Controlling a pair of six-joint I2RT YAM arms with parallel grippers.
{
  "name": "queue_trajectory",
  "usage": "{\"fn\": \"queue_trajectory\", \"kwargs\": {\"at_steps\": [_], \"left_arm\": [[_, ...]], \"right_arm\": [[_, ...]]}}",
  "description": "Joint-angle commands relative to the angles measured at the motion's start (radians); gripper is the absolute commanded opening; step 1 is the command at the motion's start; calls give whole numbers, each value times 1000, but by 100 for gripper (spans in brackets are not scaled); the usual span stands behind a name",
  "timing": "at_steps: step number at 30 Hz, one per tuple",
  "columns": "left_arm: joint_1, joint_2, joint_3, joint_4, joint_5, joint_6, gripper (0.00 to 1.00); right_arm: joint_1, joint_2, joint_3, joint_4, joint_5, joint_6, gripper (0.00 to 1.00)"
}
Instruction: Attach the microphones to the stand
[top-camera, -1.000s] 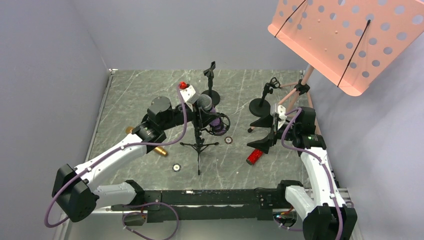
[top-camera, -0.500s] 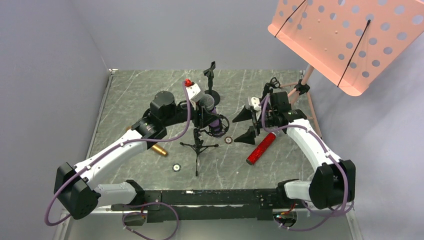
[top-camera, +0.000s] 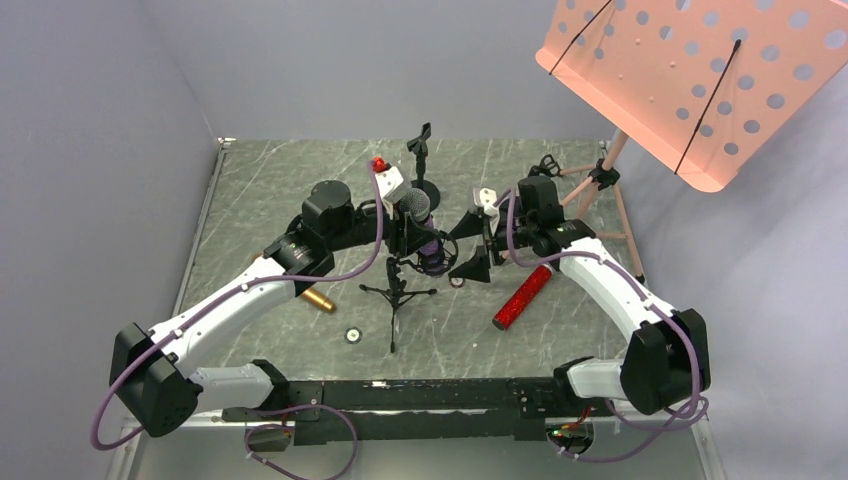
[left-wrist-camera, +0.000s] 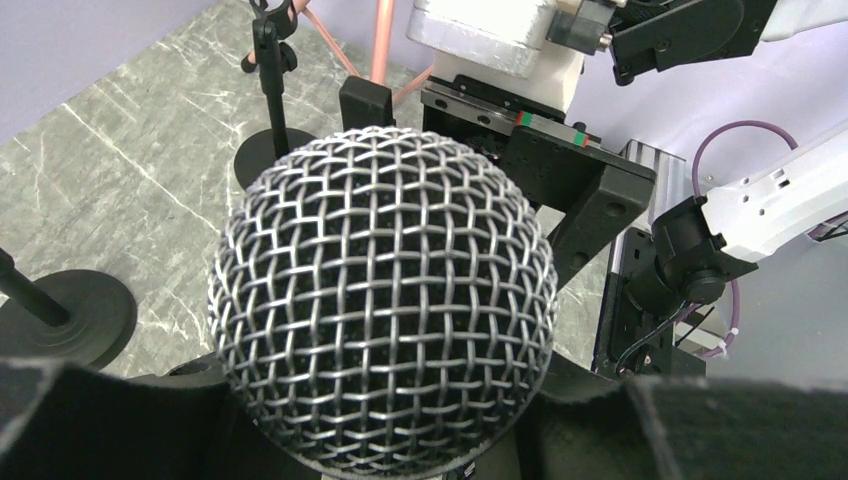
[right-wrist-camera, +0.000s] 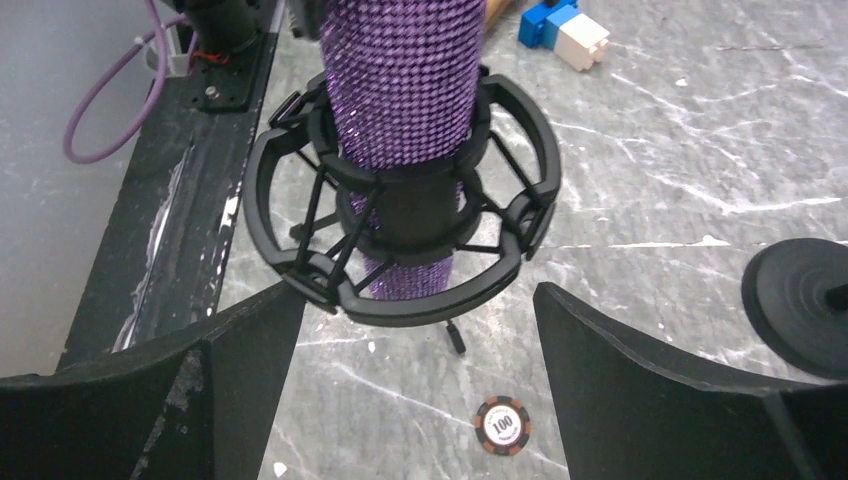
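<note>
My place is a robot test cell in a lab. Plain grey walls (top-camera: 120, 120) close in a grey marble-patterned desk (top-camera: 260, 185). My white and black arms (top-camera: 230, 310) are bolted to a black metal rail (top-camera: 400, 395) and carry loose purple cables (top-camera: 374, 230). A pink perforated music stand (top-camera: 690, 80) and small black microphone stands (top-camera: 420, 160) are the props.

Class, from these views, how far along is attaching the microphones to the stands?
Done: the purple microphone sits in the tripod stand's shock mount. In hand: the left gripper grips it while the open right gripper flanks the mount. Left: the red microphone and gold microphone lie on the table, two stands bare.
</note>
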Motion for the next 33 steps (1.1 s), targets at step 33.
{"fn": "queue_trajectory", "kwargs": {"at_steps": [33], "left_arm": [[7,50,19,-126,31,-19,0]], "right_arm": [[10,-116,-48,318,-20,275,77]]}}
